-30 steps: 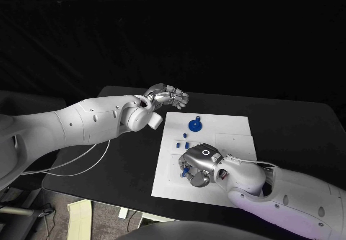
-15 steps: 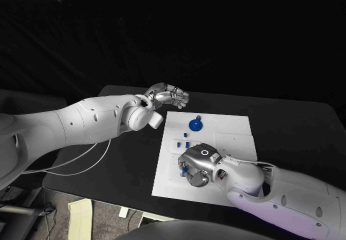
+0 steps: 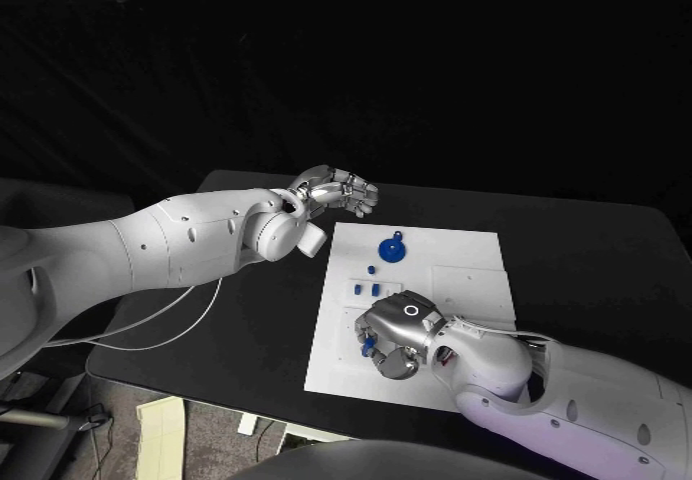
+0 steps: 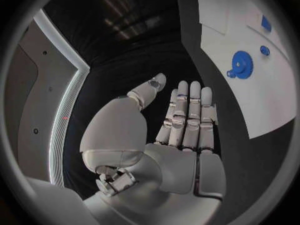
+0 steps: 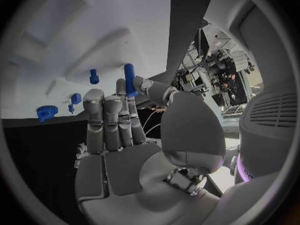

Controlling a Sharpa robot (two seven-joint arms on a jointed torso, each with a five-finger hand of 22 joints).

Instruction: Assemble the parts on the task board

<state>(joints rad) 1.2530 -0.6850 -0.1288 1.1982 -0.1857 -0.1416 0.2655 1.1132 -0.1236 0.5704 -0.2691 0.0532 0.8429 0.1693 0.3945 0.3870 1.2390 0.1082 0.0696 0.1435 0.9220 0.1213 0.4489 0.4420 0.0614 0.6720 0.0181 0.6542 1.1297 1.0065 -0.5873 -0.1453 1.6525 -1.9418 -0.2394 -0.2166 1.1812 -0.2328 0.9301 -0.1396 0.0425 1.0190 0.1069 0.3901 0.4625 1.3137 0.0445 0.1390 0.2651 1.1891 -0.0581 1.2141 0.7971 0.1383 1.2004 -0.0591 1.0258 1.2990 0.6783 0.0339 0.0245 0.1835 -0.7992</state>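
Blue and stick-shaped, the peg (image 5: 129, 79) is sitting pinched in my shiny right hand (image 3: 395, 335), now in the air above the flat white task board (image 3: 462, 300). My left hand (image 3: 335, 190) is staying flat, holding nothing.

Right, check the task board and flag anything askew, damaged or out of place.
Nothing stands out. The task board lies flat and looks unmarked, with the blue gear and small blue parts on it. The right hand holds a blue peg over the board; the left hand hovers open beside the board's far corner.
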